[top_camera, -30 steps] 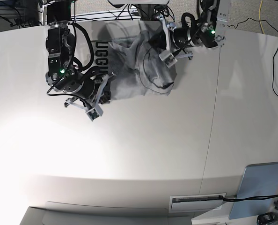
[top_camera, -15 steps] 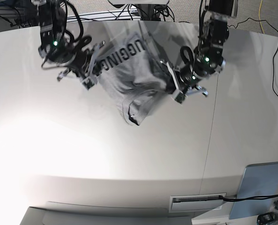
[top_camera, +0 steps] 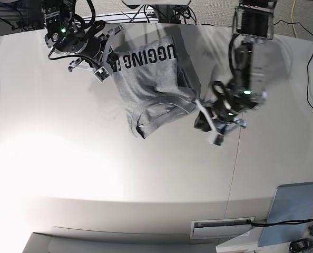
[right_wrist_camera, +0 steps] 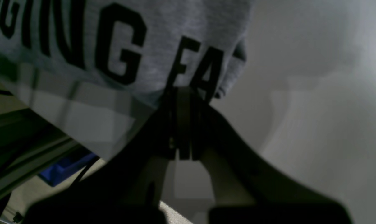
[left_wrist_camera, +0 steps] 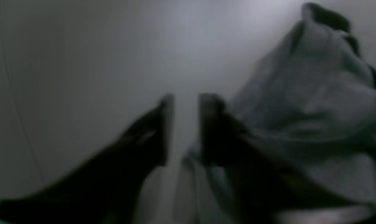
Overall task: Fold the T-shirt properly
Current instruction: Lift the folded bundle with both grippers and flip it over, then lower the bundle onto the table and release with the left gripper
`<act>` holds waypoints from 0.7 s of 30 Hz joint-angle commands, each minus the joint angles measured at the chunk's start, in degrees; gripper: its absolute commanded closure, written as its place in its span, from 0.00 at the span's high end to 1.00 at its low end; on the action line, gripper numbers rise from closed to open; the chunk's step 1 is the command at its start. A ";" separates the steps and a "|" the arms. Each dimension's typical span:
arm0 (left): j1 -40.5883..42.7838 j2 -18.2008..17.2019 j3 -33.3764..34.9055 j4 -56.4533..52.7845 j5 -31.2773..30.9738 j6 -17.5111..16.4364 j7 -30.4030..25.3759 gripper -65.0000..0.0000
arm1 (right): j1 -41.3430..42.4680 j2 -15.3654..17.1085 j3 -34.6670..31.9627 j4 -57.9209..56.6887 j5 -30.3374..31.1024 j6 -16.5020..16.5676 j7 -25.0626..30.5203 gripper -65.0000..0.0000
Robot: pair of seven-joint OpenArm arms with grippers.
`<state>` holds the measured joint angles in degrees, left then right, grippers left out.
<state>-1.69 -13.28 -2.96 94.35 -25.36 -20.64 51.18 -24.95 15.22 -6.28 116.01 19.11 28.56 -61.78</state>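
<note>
Grey heathered cotton, the T-shirt [top_camera: 151, 87] is spread in loose folds on the far middle of the white worktop [top_camera: 146, 179], between the two arms. In the base view its printed edge is held at the view's upper left by the right hand [top_camera: 108, 55]; the right wrist view shows that hand [right_wrist_camera: 183, 124] pinched shut on the cloth [right_wrist_camera: 113, 46] just below the black block letters. The left hand [top_camera: 212, 126] is seen at the view's right, just beside the bunched lower corner of the shirt. In the left wrist view its fingers [left_wrist_camera: 163, 124] are parted with only bare worktop between them, and the crumpled cloth [left_wrist_camera: 315, 93] is seen lying against the outer side of one finger; nothing is gripped there.

The shirt's long axis is laid diagonally, from the lettered band near the far edge down to a rolled tip toward the near left. The lettering is read upside down from the base view.
</note>
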 commanded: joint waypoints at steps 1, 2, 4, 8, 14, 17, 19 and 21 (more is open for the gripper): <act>-1.01 -0.96 -2.03 1.22 -5.07 -1.84 2.73 0.38 | 0.04 0.33 0.24 1.11 0.33 0.17 1.27 0.00; -0.96 -1.38 -3.76 1.18 -9.42 -3.10 6.67 0.42 | 0.04 0.33 0.24 1.11 0.33 0.17 1.44 0.00; 0.26 -1.99 -6.62 1.16 -14.12 -4.20 10.86 0.45 | 0.04 0.33 0.24 1.11 0.33 0.15 1.57 0.00; 5.05 -2.62 -8.46 1.11 -19.19 -5.11 10.99 0.45 | 0.04 0.35 0.24 1.11 0.31 0.17 1.53 0.00; 7.67 -2.58 -7.26 -1.31 -27.89 -7.78 12.26 0.45 | 0.04 0.35 0.24 1.11 0.31 0.17 1.62 0.00; 6.73 -2.54 -7.19 -4.22 -31.43 -7.50 12.35 0.45 | 0.04 0.33 0.24 1.11 -0.90 0.17 1.62 0.00; 5.66 -2.23 -7.19 -6.80 -32.15 -7.48 12.57 0.45 | 0.02 0.33 0.24 1.11 -1.77 0.17 1.60 0.00; 4.26 -1.90 -7.19 -10.34 -33.24 -7.50 13.44 0.45 | 0.04 0.33 0.24 1.11 -2.34 0.15 1.62 0.00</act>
<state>3.14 -14.85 -9.93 83.22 -56.90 -28.03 64.69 -24.95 15.25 -6.22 116.01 16.47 28.53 -61.21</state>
